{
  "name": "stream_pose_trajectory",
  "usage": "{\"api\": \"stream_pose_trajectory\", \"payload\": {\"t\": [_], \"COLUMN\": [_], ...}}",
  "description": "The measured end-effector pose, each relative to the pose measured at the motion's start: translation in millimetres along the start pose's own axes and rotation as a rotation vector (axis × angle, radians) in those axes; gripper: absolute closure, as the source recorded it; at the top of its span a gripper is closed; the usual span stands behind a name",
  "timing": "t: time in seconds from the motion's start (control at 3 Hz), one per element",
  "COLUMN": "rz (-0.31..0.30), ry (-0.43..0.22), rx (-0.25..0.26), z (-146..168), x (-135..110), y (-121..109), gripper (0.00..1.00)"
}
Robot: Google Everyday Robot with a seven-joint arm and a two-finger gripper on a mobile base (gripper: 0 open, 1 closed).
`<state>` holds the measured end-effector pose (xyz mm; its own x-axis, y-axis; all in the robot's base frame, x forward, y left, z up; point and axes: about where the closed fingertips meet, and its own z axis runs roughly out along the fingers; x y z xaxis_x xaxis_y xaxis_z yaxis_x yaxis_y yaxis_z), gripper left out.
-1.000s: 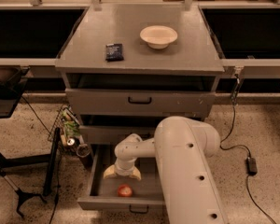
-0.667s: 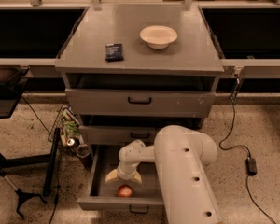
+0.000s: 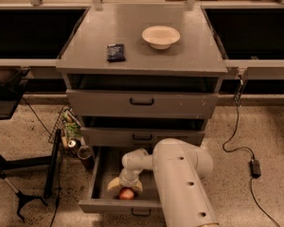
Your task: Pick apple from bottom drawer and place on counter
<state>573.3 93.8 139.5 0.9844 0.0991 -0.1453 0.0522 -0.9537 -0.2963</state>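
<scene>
The apple [image 3: 127,194], small and red-orange, lies near the front of the open bottom drawer [image 3: 118,205]. My gripper [image 3: 125,187] reaches down into that drawer from my white arm [image 3: 180,178]. Its cream fingers [image 3: 112,185] are spread, one on each side of the apple and just behind it, and it is open. The grey counter [image 3: 142,60] tops the cabinet above. The two shallower drawers above are slightly pulled out.
A cream bowl [image 3: 161,36] and a small black packet [image 3: 116,52] sit on the counter. Dark recessed bins [image 3: 33,32] flank the cabinet. A wire basket [image 3: 68,129] and a black stand [image 3: 19,193] are on the floor to the left. A cable with an adapter [image 3: 255,167] lies on the right.
My gripper has moved down in the bottom drawer, closing in on the apple. The apple has not moved.
</scene>
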Motion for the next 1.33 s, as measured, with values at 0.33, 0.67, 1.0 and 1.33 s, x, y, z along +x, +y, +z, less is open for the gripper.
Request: {"api": "stream_pose_trajectory", "payload": {"t": [0.33, 0.67, 1.0, 1.33], "rz": [0.023, 0.084, 0.125, 0.15], "ry": [-0.033, -0.066, -0.07, -0.056], "rx": [0.005, 0.008, 0.014, 0.032], "z": [10.8, 10.4, 5.1, -2.3], "x": [-6.3, -17.8, -24.3, -25.0], "y": [4.4, 15.2, 20.6, 23.7], "gripper": [0.0, 0.19, 0.42, 0.66]}}
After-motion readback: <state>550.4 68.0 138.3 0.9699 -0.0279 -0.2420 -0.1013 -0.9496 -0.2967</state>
